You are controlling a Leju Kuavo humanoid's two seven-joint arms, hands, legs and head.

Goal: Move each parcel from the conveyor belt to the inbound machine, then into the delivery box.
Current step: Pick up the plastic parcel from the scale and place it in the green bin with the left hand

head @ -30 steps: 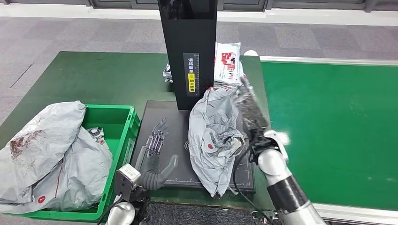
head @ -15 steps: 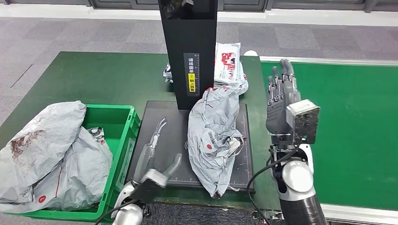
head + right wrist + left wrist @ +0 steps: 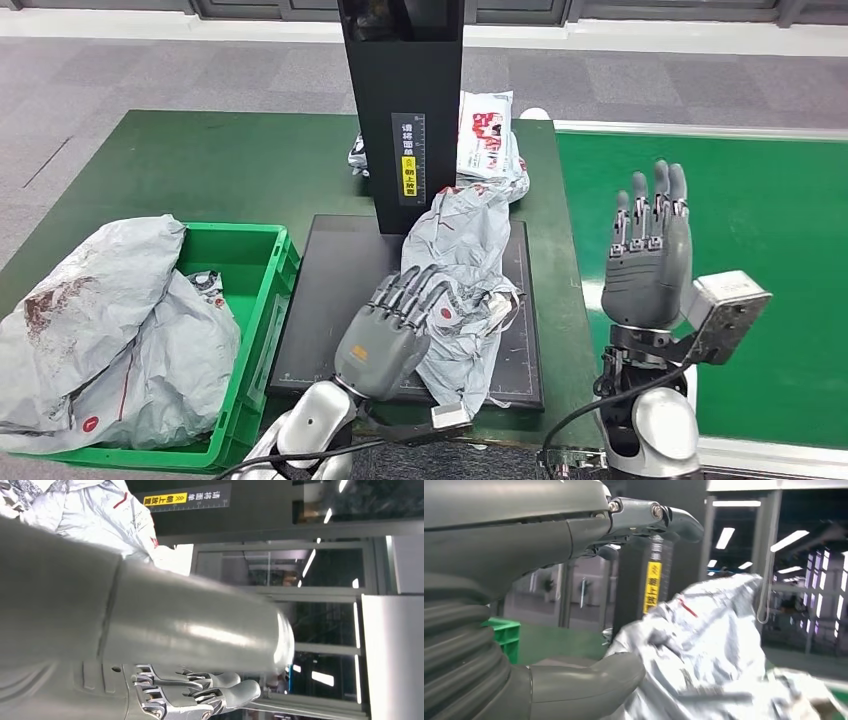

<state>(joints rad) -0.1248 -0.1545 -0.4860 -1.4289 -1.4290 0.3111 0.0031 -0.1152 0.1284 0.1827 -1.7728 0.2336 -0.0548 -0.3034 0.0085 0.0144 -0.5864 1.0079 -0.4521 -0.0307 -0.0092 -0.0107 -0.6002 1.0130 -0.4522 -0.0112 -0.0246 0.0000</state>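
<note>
A crumpled grey parcel [image 3: 462,268] lies on the black plate [image 3: 330,300] of the inbound machine, leaning against its black column [image 3: 400,100]. My left hand [image 3: 386,335] hovers over the plate at the parcel's left side, with its fingers spread and reaching to the parcel's edge. In the left wrist view the parcel [image 3: 704,645] lies just ahead of the left hand [image 3: 499,580], between thumb and fingers, ungripped. My right hand [image 3: 650,250] is raised to the parcel's right, fingers straight up, holding nothing. The right wrist view shows the right hand [image 3: 190,695] with the parcel [image 3: 100,510] behind the arm.
The green delivery box [image 3: 255,235] stands left of the plate and holds large grey parcels [image 3: 110,320]. A white parcel [image 3: 485,130] lies behind the column. The green conveyor belt [image 3: 740,280] runs along the right.
My right hand has left the parcel, moved right and risen with its fingers up. My left hand has come down a little and moved right to the parcel.
</note>
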